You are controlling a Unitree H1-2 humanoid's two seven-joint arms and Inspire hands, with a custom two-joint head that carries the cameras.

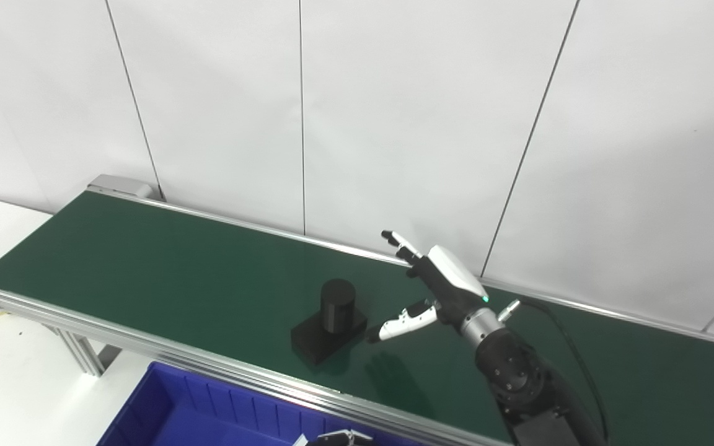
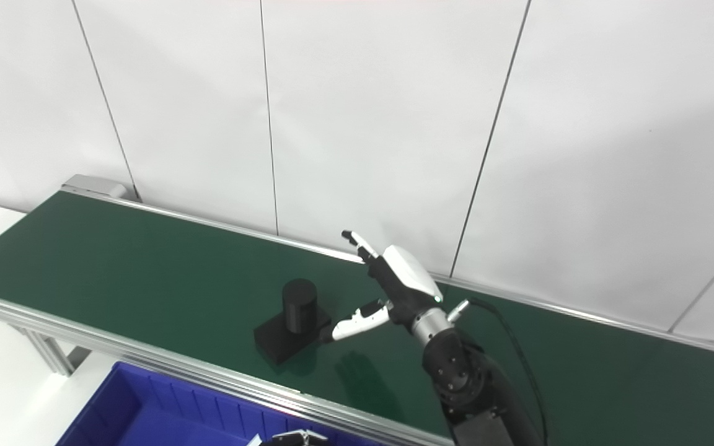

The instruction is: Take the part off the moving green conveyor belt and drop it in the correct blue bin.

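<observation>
Although the blue bin (image 1: 171, 402) waits at the near edge, the black part (image 1: 330, 321), a cylinder on a flat base, sits on the green conveyor belt (image 1: 146, 260). Just beside it the right hand (image 1: 434, 291) hovers, fingers spread and empty: the reach step. Next it must close around the cylinder.

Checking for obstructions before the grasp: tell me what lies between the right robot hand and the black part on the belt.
Nothing: only bare green belt separates the open right robot hand from the black part, clearest in the left eye view.
</observation>
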